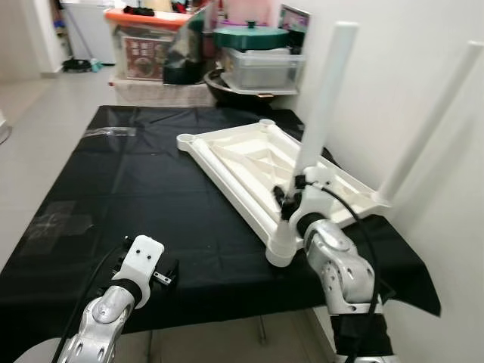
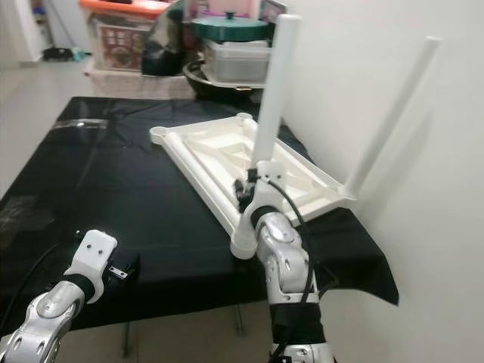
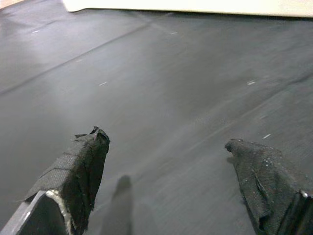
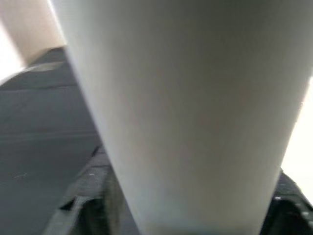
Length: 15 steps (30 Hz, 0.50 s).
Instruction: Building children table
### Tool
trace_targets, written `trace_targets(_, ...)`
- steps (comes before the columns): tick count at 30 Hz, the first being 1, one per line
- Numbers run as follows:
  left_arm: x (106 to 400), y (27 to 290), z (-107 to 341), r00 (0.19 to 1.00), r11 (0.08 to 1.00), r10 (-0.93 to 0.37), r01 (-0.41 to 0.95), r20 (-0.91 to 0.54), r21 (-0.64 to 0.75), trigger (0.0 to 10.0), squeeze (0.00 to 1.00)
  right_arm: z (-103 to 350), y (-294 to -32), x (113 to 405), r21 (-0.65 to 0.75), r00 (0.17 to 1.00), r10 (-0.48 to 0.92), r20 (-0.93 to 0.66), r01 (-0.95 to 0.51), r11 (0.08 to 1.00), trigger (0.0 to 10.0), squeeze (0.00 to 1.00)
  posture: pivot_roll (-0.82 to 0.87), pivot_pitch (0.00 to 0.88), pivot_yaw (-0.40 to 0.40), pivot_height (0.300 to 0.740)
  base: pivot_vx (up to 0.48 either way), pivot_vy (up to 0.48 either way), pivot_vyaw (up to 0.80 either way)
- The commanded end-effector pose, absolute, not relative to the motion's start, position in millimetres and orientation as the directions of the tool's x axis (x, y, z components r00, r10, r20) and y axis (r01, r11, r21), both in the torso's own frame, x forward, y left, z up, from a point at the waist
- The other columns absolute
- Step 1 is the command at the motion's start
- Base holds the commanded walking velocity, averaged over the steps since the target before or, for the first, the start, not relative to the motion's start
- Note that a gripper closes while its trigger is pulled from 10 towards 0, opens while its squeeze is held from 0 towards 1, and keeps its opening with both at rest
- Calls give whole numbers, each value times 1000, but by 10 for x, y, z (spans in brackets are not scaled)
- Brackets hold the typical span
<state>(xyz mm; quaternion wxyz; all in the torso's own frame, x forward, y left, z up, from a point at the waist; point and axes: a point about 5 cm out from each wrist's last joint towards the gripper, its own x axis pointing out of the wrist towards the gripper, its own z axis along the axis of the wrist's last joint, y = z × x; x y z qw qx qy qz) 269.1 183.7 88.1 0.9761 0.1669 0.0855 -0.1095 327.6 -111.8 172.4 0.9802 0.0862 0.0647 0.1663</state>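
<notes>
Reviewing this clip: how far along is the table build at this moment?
Roughly half. One leg stands in the upturned white tabletop. The right gripper clasps a second leg at the near corner. Two far sockets lack legs. The left gripper hovers open.

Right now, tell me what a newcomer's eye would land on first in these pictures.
First, the white table leg standing upright at the near corner of the upside-down white tabletop, with the right hand closed around its base. A second white leg rises at the corner by the wall. The tabletop lies on a black cloth, where the left hand hovers open near the front edge.
</notes>
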Motion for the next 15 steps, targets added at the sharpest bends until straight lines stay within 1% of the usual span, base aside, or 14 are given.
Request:
trace_targets(1, 2716, 1815, 875, 959, 917, -197, 254, -205, 307, 10000, 0, 2041, -953, 3223, 170, 730, 681, 64, -680, 713, 10000, 0, 117, 0, -85, 740, 0, 0, 0)
trace_targets(2, 2716, 1815, 875, 959, 917, -197, 254, -205, 307, 10000, 0, 2041, -953, 3223, 170, 730, 681, 64, -680, 713, 10000, 0, 117, 0, -85, 740, 0, 0, 0)
trace_targets(3, 2720, 1822, 877, 959, 918, -196, 253, -204, 306, 10000, 0, 2141, -950, 3172, 133, 621, 775, 113, -783, 608, 10000, 0, 117, 0, -85, 740, 0, 0, 0)
trace_targets(4, 2720, 1822, 877, 959, 918, -196, 253, -204, 306, 10000, 0, 2141, -950, 3172, 133, 621, 775, 113, -783, 608, 10000, 0, 117, 0, -85, 740, 0, 0, 0)
trace_targets(6, 2736, 1826, 881, 960, 918, -193, 250, -202, 308, 10000, 0, 2194, -1008, 3145, 37, 462, 878, 121, -886, 461, 10000, 0, 127, 0, -94, 740, 0, 0, 0)
trace_targets(7, 2742, 1828, 886, 961, 919, -192, 248, -201, 308, 10000, 0, 2178, -1016, 3149, 24, 420, 901, 107, -907, 420, 10000, 0, 127, 0, -94, 740, 0, 0, 0)
trace_targets(8, 2742, 1828, 886, 961, 919, -192, 248, -201, 308, 10000, 0, 2178, -1016, 3149, 24, 420, 901, 107, -907, 420, 10000, 0, 127, 0, -94, 740, 0, 0, 0)
trace_targets(9, 2745, 1832, 891, 962, 919, -189, 244, -199, 309, 10000, 0, 2162, -982, 3132, 10, 356, 929, 95, -934, 357, 10000, 0, 142, 0, -107, 740, 0, 0, 0)
trace_targets(12, 2738, 1859, 896, 964, 921, -177, 232, -197, 311, 10000, 0, 2122, -852, 3075, 37, 245, 965, 94, -969, 243, 10000, 0, 155, 0, -117, 740, 0, 0, 0)
trace_targets(13, 2729, 1871, 895, 965, 922, -171, 227, -197, 312, 10000, 0, 2084, -790, 3087, 79, 255, 961, 108, -966, 248, 2353, 0, 162, 0, -122, 740, 0, 0, 0)
trace_targets(14, 2724, 1879, 894, 966, 923, -168, 224, -197, 313, 10000, 0, 2057, -748, 3096, 108, 265, 957, 116, -961, 253, 2353, 0, 162, 0, -122, 740, 0, 0, 0)
trace_targets(15, 2724, 1879, 894, 966, 923, -168, 224, -197, 313, 10000, 0, 2057, -748, 3096, 108, 265, 957, 116, -961, 253, 2353, 0, 162, 0, -122, 740, 0, 0, 0)
